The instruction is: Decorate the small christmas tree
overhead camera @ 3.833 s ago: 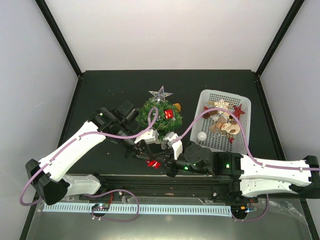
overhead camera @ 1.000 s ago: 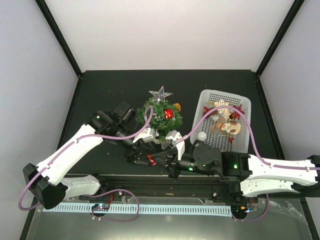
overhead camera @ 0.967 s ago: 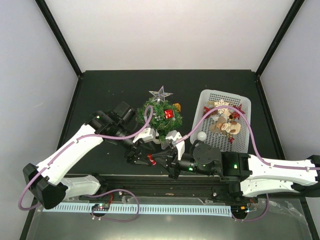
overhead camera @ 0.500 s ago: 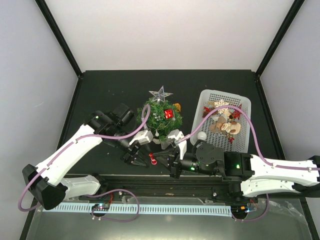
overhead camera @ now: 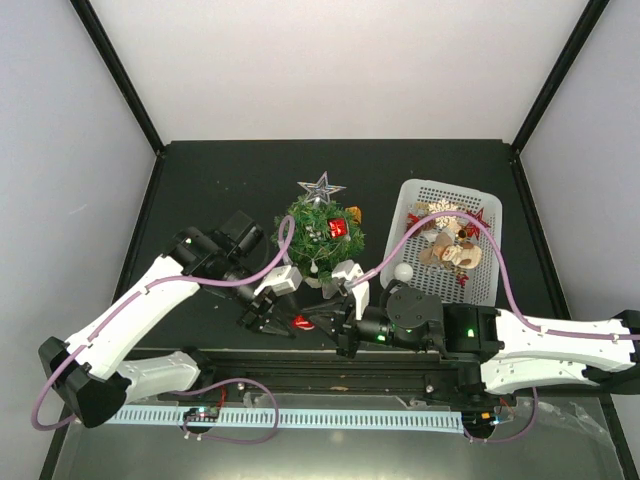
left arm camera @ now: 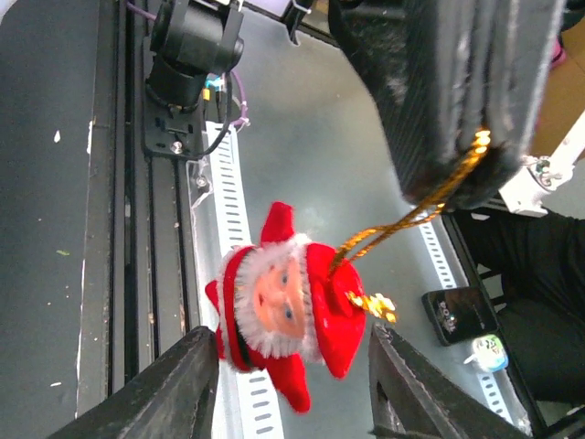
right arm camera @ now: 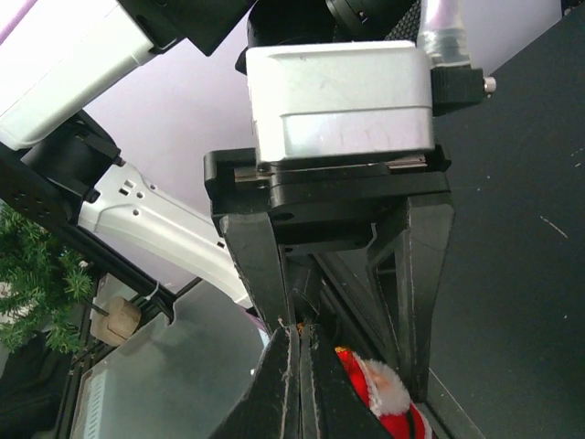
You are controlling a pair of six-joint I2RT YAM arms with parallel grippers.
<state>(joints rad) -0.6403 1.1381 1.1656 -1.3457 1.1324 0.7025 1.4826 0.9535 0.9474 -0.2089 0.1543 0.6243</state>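
**Santa mid-air between two hands, tree waiting behind**

- The small christmas tree point(overhead camera: 322, 235) stands upright on the dark surface point(overhead camera: 220, 180), just left of the white mesh basket point(overhead camera: 445, 240) and beyond both hands. It already carries a silver star point(overhead camera: 321, 187) on top and a red ornament point(overhead camera: 337, 228).
- Handling, as I judge it: the tree is light and bushy, with soft, springy needles on a small pot, so it is likely to tip if pushed. Best taken low at the pot; a loop should go over an outer branch tip.
- The Santa ornament point(left arm camera: 279, 306) looks plush and light and is free to swing. It is best managed by its gold cord point(left arm camera: 402, 224).
- The right hand point(right arm camera: 297, 366) is pinched tight on that cord, with Santa dangling below it, off the surface.
- The left hand point(left arm camera: 297, 393) faces the right one, near the front rail. Its jaws stand partway apart with one finger on each side of Santa. A gap shows on one side only; on the other, Santa is right up against the finger.
- Both forearms angle inward, meeting in front of the tree.
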